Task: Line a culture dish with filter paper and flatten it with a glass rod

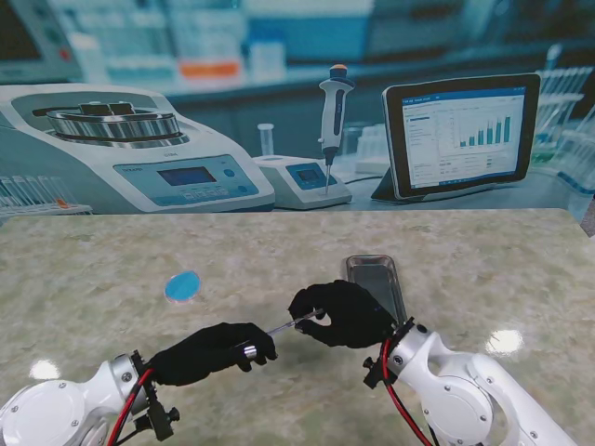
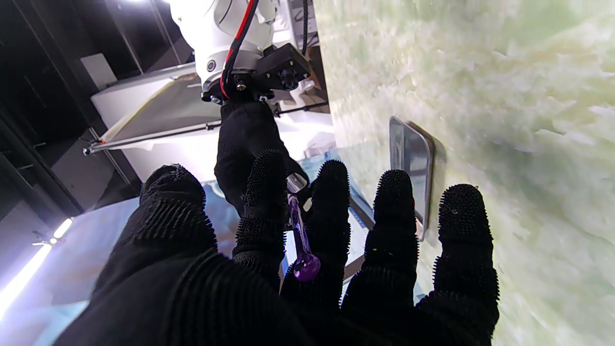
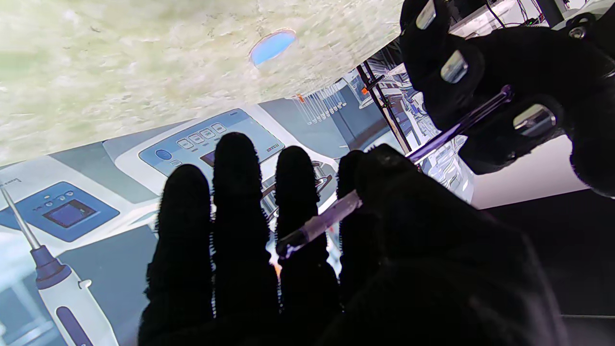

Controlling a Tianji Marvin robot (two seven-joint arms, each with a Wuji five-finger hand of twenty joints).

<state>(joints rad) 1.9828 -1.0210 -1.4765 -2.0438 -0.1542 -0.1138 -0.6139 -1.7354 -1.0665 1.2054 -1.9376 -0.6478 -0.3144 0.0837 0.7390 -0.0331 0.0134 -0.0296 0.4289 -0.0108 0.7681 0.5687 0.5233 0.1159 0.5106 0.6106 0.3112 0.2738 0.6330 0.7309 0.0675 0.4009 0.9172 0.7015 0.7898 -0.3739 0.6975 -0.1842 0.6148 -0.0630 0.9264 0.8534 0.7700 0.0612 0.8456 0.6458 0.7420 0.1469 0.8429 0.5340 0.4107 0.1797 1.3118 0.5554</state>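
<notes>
Black knit gloves on left hand [image 1: 209,352] and right hand [image 1: 342,313], purple-tinted glass rod [image 2: 300,234], blue filter paper [image 1: 182,286] (round), green-cream marbled table [image 1: 84,269], grey tray [image 1: 376,282].

We work over a table [image 1: 112,269] with a pale green, marbled, glossy top that carries bright glare spots near our side. Two things lie directly on it. A small blue disc [image 1: 182,286] rests flat, left of centre. A grey rectangular tray [image 1: 375,279] lies near the middle, to the right of the disc and well apart from it.
</notes>
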